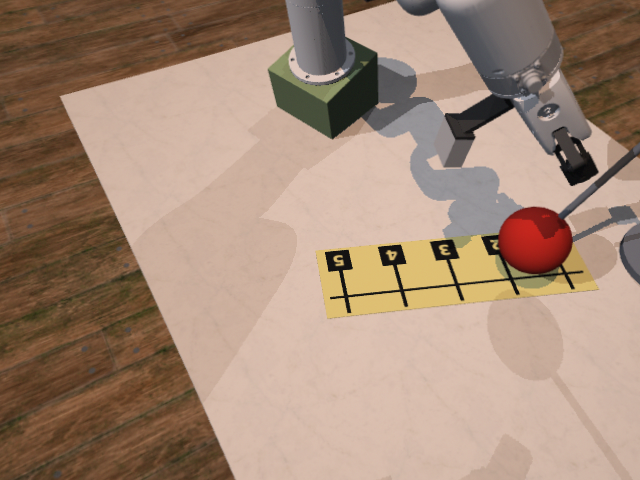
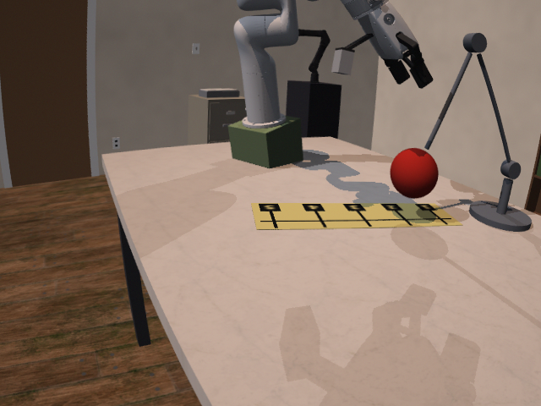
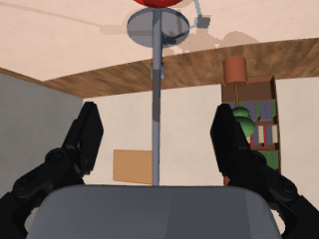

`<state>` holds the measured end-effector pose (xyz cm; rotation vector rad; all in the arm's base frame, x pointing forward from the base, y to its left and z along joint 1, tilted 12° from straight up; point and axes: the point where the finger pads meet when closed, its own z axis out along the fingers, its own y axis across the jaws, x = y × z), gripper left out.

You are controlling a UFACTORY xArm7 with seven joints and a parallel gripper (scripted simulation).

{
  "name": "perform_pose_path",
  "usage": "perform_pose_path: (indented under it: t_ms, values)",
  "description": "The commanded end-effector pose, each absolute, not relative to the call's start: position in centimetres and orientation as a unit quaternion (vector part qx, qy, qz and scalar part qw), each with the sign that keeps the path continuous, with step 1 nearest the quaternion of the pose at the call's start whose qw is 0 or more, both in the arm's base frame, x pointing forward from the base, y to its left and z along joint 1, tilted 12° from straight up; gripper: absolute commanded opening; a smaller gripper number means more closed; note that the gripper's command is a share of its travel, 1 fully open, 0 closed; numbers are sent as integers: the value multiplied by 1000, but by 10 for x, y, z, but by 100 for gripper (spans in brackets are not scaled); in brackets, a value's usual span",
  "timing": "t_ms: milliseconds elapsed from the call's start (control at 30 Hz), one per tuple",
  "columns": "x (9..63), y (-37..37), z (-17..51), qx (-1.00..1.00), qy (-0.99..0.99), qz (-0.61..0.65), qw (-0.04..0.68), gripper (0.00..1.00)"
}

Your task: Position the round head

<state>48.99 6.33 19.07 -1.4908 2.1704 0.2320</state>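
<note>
The lamp's round red head (image 1: 535,239) hangs above the bench near marks 1 and 2 of the yellow strip (image 1: 454,276). The thin grey lamp arm (image 2: 445,106) rises from the head to a top joint (image 2: 474,42), then down to the round foot (image 2: 500,216). My gripper (image 2: 410,68) is open and empty, high above the head and beside the upper arm. In the wrist view the arm rod (image 3: 158,107) runs between my spread fingers.
The robot's green base block (image 1: 324,85) stands at the back of the bench. A small grey box on a black bracket (image 1: 454,144) hangs from the wrist. Marks 3, 4 and 5 (image 1: 339,259) lie to the left of the head. The bench edge (image 2: 131,205) is at the left.
</note>
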Motion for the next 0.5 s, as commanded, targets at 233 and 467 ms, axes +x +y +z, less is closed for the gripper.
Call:
perform_pose_path:
  t_ms: [233,467]
  values:
    - [500,75,169,-548,794,85,251,100]
    - [503,80,158,-548,794,84,250,100]
